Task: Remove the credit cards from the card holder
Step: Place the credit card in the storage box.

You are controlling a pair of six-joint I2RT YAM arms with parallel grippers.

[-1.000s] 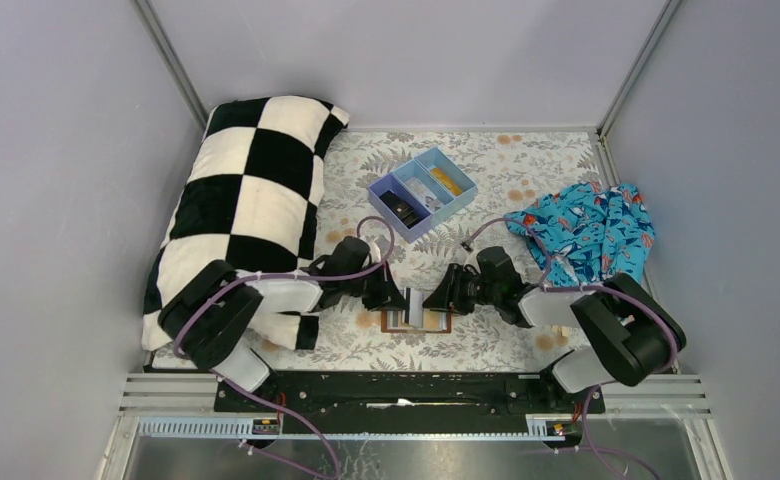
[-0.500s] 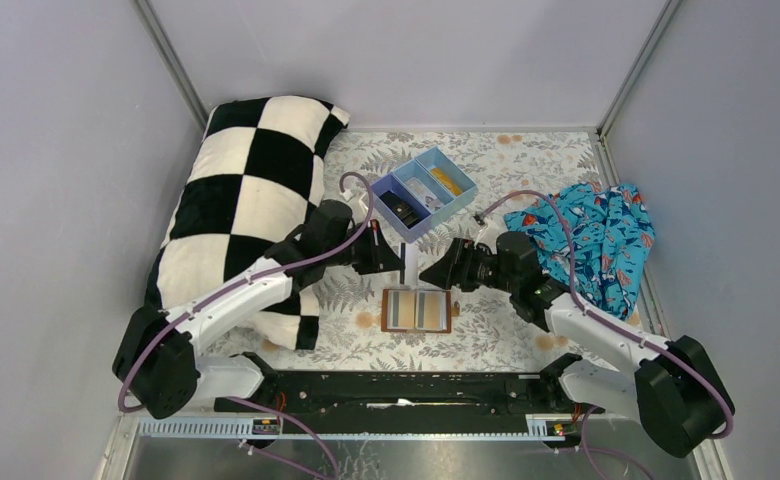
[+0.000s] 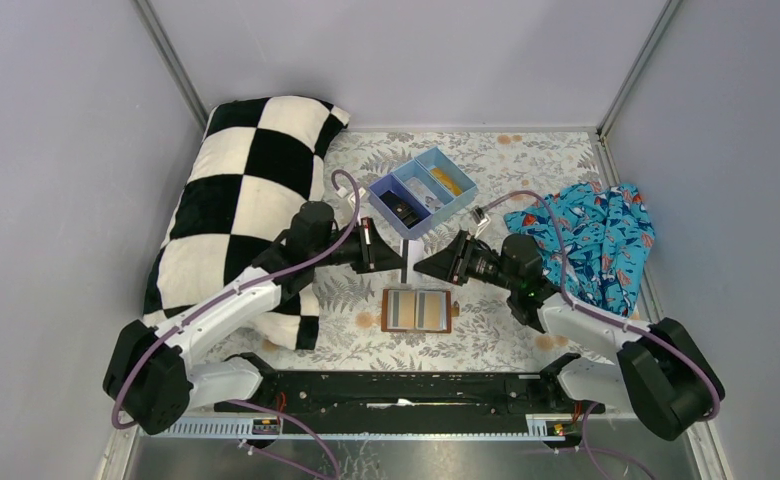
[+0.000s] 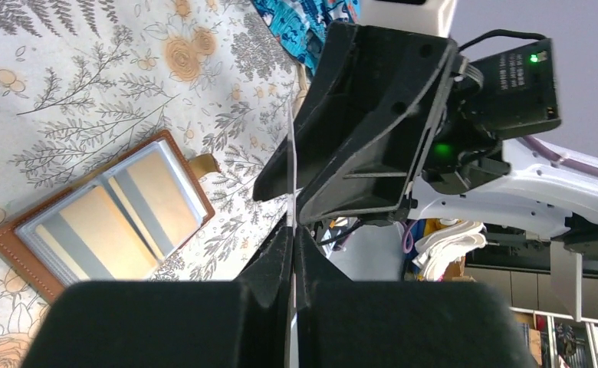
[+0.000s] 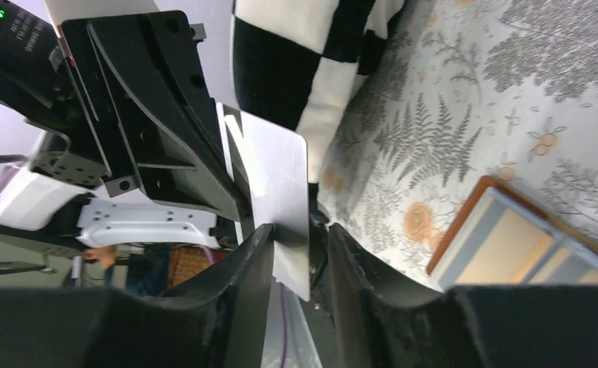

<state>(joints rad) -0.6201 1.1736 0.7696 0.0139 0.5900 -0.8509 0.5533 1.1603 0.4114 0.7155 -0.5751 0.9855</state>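
Note:
The card holder (image 3: 417, 310) lies open on the floral cloth, its striped slots facing up; it also shows in the left wrist view (image 4: 104, 222) and the right wrist view (image 5: 510, 245). My left gripper (image 3: 394, 260) is shut on a whitish credit card (image 3: 406, 262) and holds it upright above and behind the holder. In the left wrist view (image 4: 292, 238) the card (image 4: 292, 153) shows edge-on between the pads. My right gripper (image 3: 424, 266) faces the left one and is open. In the right wrist view (image 5: 294, 238) the card (image 5: 277, 169) stands between its jaws, with a gap on one side.
A blue three-compartment tray (image 3: 444, 212) with small items stands just behind the grippers. A black-and-white checked pillow (image 3: 246, 200) lies along the left. A crumpled blue patterned cloth (image 3: 591, 235) lies at the right. Grey walls enclose the table.
Both grippers rose from the card holder and moved toward the back. The whitish card came out of the holder with them and is now held upright above it.

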